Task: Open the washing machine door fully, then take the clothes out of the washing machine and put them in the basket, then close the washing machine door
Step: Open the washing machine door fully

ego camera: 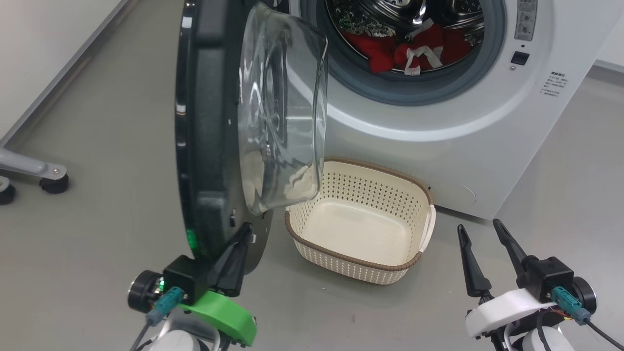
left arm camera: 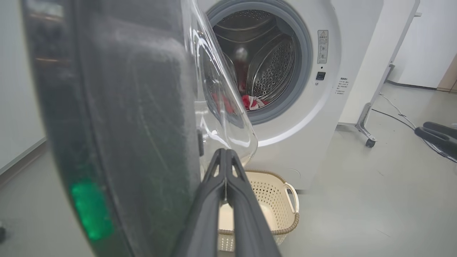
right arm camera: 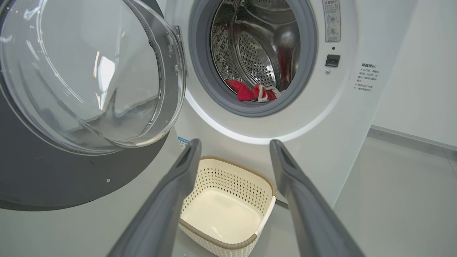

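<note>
A plain grey floor (ego camera: 97,146) meets a white wall (ego camera: 34,44) on the left. Near it, a grey metal leg (ego camera: 24,167) stands on a black castor (ego camera: 53,184). Elsewhere a thin cable (left arm camera: 394,113) lies across the floor beside a wheeled foot (left arm camera: 367,137) under a white panel (left arm camera: 392,50).

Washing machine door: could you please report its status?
Left gripper shut by open washing machine door; right gripper open, empty. Clothes in drum. Basket empty.

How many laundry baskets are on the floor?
1. The basket stands empty on the floor before the washing machine, right of the open washing machine door. Another could hide behind that door.
</note>
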Robot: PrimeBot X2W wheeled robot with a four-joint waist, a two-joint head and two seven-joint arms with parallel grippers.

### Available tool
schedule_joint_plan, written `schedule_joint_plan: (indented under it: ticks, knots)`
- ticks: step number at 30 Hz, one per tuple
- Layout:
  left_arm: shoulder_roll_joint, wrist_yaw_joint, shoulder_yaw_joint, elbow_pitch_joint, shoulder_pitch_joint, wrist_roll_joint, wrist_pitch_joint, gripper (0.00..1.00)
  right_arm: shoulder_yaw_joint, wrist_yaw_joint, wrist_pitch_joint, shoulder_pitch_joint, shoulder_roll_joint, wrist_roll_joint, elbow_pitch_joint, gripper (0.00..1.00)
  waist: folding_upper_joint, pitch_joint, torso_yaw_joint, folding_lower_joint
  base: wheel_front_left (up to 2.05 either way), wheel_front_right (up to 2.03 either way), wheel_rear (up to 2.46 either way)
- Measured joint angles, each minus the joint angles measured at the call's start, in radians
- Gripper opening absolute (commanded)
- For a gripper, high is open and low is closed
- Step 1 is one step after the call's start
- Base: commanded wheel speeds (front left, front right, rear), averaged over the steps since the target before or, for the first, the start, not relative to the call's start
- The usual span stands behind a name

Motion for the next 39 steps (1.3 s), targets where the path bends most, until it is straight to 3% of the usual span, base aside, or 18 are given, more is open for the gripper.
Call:
schedule_joint_plan:
  ticks: [14, 28, 39]
  knots:
    - [0.055, 0.060, 0.154, 0.059, -0.006, -0.051, -0.029, 0.00, 0.004, 0.007, 0.000, -0.012, 0.001, -0.012, -0.002, 1.00, 0.0000, 0.015, -0.003, 0.0000, 0.00, 0.00, 0.00]
    - [0.086, 0.069, 0.276, 0.139, -0.101, -0.095, -0.053, 0.00, -0.010, 0.013, 0.000, -0.036, 0.000, -0.044, -0.013, 1.00, 0.0000, 0.072, -0.023, 0.0000, 0.00, 0.00, 0.00]
    - [0.142, 0.089, 0.394, 0.222, -0.191, -0.110, -0.063, 0.00, -0.015, 0.017, 0.000, -0.065, -0.014, -0.054, -0.019, 1.00, 0.0000, 0.119, -0.040, 0.0000, 0.00, 0.00, 0.00]
